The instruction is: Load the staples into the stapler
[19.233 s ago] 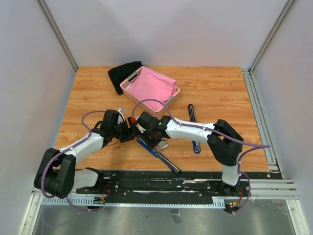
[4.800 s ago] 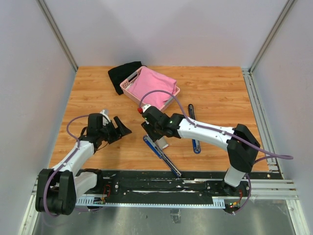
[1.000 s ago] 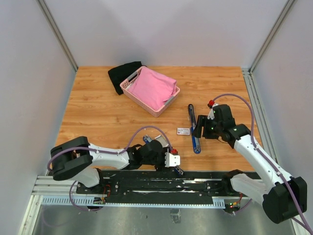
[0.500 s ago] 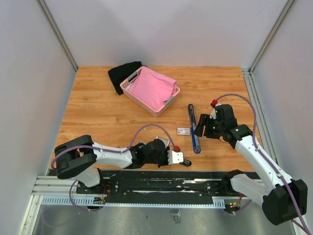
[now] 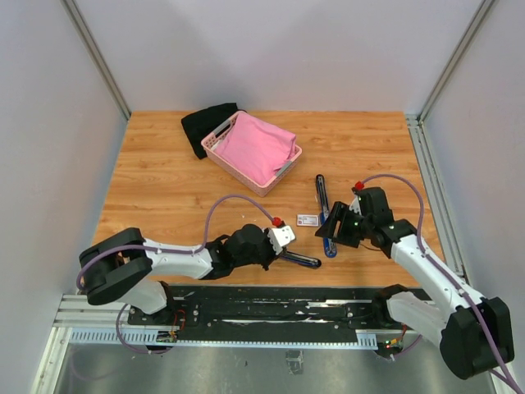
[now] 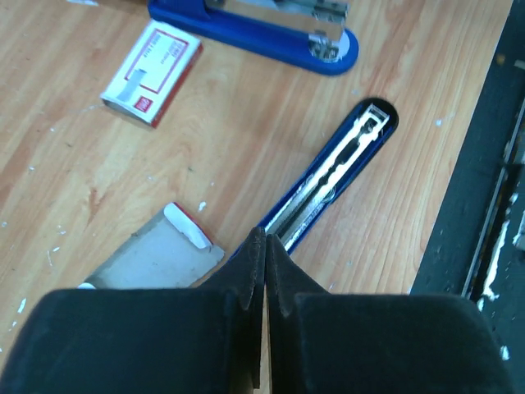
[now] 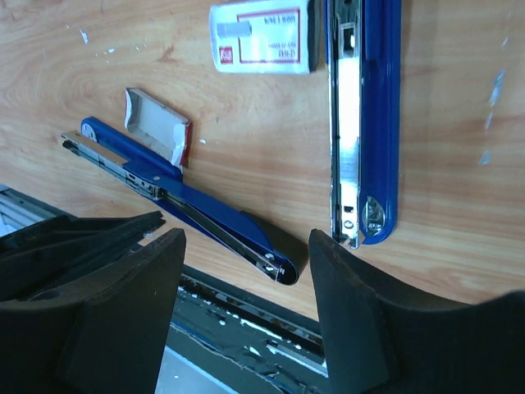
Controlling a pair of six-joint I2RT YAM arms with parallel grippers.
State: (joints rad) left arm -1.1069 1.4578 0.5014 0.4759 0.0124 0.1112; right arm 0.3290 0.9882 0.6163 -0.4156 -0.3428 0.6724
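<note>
Two hands: left hand (image 6: 264,246) shut tight, tips over the near end of one blue stapler piece (image 6: 336,164); right hand (image 7: 244,246) open above the counter (image 7: 246,148). Staples box (image 7: 262,37) lies flat just beside the other stapler piece (image 7: 365,123).

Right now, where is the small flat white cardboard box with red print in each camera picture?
Top external: the white box lies right of centre, just left of the long blue stapler.
Left wrist: the box sits upper left, below the stapler.
Right wrist: the box sits top centre, left of the stapler.
Shared landmark: that blue stapler beside it.
</note>
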